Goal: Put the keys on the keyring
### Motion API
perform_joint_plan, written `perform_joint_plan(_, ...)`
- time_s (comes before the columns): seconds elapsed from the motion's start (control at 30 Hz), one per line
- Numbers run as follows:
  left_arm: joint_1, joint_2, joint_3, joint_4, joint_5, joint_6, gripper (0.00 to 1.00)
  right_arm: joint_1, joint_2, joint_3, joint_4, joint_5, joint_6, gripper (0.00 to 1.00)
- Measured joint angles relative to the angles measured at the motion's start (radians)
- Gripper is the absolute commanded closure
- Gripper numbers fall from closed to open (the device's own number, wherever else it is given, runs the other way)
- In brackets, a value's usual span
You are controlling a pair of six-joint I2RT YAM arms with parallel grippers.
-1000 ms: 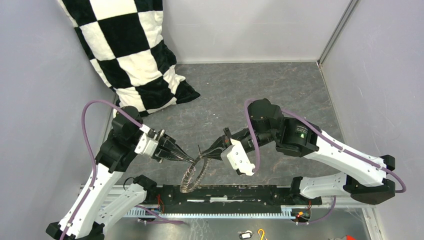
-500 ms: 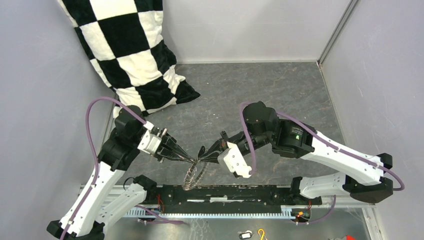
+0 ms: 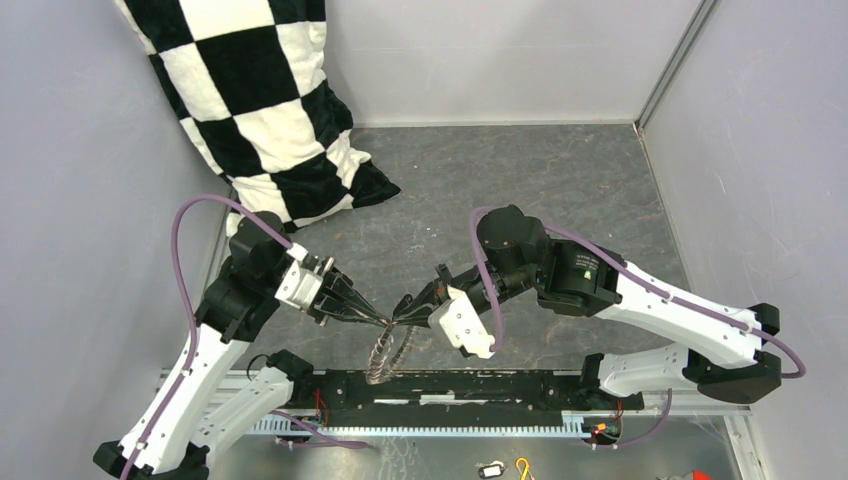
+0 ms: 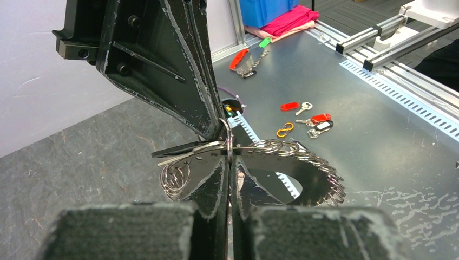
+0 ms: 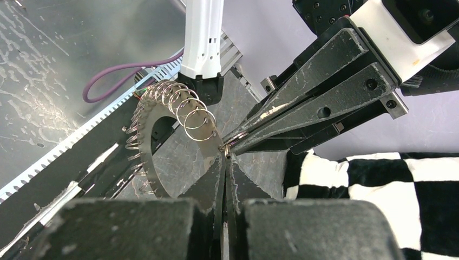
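0 of the keys (image 4: 296, 106) look threaded yet; one is up at the keyring, the others lie loose on the metal shelf (image 4: 389, 141) beyond the table's near edge. The keyring (image 3: 388, 345) hangs in the air over that edge, pinched from both sides: the left tool (image 3: 383, 321) and the right tool (image 3: 404, 306) are each clamped shut on its wire. Judged from this, threading that one and fetching and threading the others remain. Beyond spreads the dark stone-look table (image 3: 520, 180), with a checkered cushion (image 3: 270, 110) at its far left corner, and pale walls (image 3: 480, 50).
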Motion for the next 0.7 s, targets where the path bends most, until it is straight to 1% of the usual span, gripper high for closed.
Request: perform_joint_plan(0.7,-0.002,-0.001,-0.016,0.000,-0.008,-0.027,0.98,0.019,0.007,0.001,0.000,0.013,-0.015,1.00)
